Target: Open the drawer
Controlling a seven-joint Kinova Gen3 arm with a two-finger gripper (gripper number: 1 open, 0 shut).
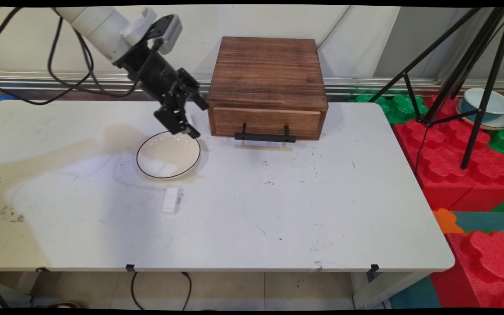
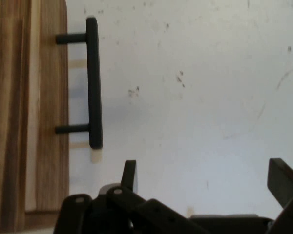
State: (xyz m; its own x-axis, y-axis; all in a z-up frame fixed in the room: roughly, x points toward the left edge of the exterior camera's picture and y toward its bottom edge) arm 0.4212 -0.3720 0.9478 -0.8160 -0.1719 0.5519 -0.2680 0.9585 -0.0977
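The gripper [image 1: 193, 120] hangs tilted, jaws wide and empty, between the plate [image 1: 168, 155] and the drawer's handle [image 2: 93, 83], angled toward that handle.

A white table [image 1: 278, 210], scuffed and stained tan toward nine o'clock, fills the middle of the view. Behind it at twelve o'clock runs a pale wall [image 1: 24, 43] with a metal rail [image 1: 59, 78] along its base. At three o'clock, red and green foam blocks [image 1: 462, 170] cover the floor, with a black tripod [image 1: 475, 87] over them. At six o'clock, beige floor tiles [image 1: 234, 291] show under the table's edge.
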